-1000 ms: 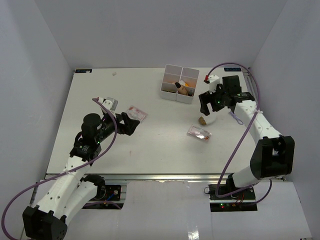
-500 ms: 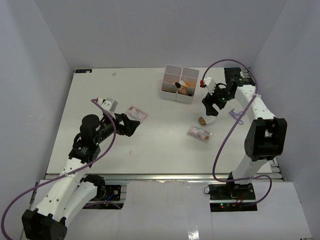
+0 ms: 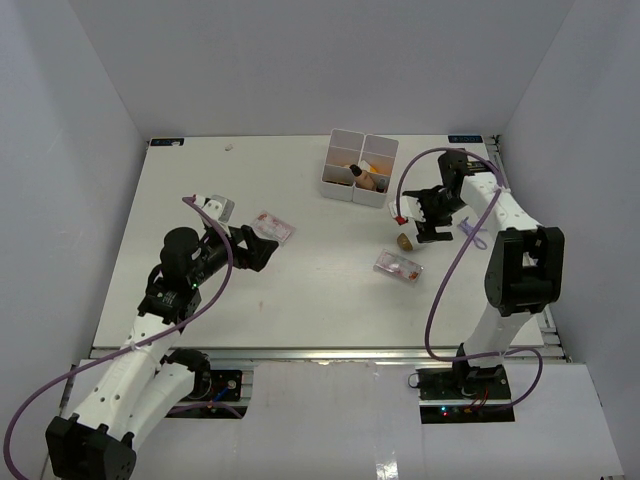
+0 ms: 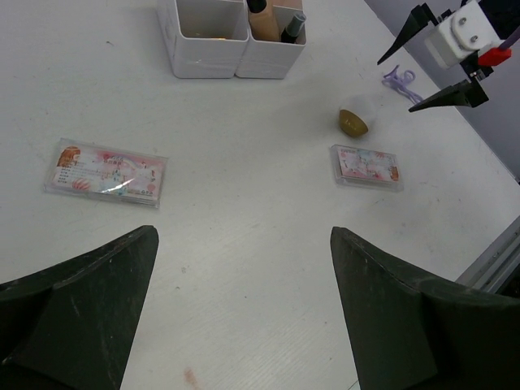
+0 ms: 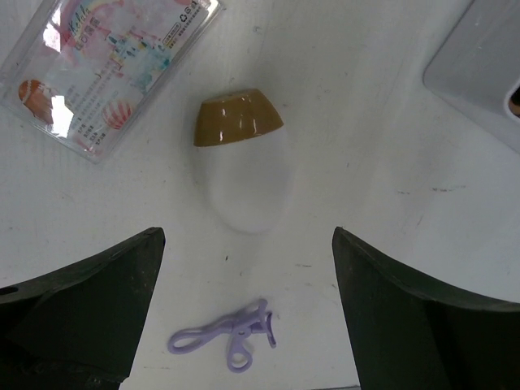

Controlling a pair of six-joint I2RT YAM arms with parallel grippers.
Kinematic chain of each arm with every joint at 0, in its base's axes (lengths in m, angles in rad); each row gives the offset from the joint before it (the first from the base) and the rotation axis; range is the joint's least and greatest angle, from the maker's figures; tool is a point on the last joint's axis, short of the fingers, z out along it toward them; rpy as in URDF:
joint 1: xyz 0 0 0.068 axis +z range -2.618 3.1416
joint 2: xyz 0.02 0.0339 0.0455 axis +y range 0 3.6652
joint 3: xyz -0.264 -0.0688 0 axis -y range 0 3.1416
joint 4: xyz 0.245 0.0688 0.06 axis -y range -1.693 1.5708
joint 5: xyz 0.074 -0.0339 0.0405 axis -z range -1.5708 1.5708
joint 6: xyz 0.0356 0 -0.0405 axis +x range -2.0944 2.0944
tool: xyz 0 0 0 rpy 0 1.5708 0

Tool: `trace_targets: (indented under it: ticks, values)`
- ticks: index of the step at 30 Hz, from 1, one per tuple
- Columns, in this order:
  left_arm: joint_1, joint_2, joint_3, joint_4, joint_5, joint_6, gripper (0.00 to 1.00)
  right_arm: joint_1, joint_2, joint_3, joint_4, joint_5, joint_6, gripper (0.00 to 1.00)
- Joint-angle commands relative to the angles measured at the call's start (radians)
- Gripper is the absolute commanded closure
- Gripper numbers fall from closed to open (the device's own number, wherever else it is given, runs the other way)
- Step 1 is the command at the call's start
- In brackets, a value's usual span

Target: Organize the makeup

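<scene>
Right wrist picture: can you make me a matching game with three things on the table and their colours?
Things:
1. clip
2. flat packet
3. egg-shaped piece, its cap

Colours:
a. gold-brown
b. purple
c. pink with little pictures

Pairs: 1-b, 2-c, 3-a.

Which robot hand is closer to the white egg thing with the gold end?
Right. The right gripper hangs open just above the egg piece; the left gripper is far across the table, near a pink packet.
</scene>
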Motion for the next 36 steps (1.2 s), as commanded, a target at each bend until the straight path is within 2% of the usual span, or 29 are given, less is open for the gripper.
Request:
trace_targets:
  ticks: [1,14,26,36]
  values:
    - [0.014,0.000,0.003,-0.006,-0.008,0.011,0.02,0.014,0.078,0.022,-0.025,0.018,-0.152,0.10]
    - [0.025,0.010,0.002,-0.003,0.001,0.009,0.02,0.060,0.173,0.024,0.004,0.015,-0.138,0.10]
    - [0.027,0.014,0.002,-0.004,0.001,0.009,0.02,0.078,0.199,-0.017,0.109,0.045,-0.065,0.10]
    - [0.029,0.017,0.002,-0.003,0.002,0.008,0.02,0.083,0.221,-0.027,0.103,0.069,-0.045,0.10]
